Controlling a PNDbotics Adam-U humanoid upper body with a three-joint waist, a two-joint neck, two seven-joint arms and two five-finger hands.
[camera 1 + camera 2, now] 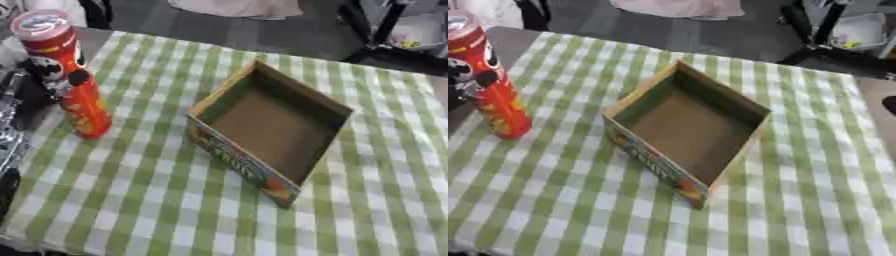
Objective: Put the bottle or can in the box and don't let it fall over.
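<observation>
A tall red can with a silver-rimmed lid stands upright near the left edge of the table. My left hand comes in from the left, and its black fingers are curled round the can's middle. To the can's right lies an open cardboard box with a colourful printed front wall and a bare brown floor. It sits askew on the cloth, with nothing inside it. A gap of cloth separates the can from the box. Of my right hand, only a black fingertip shows, at the right edge of the right eye's view.
A green and white checked cloth covers the table. My left arm's dark parts run along the left edge. Black stand legs rise beyond the far right corner of the table.
</observation>
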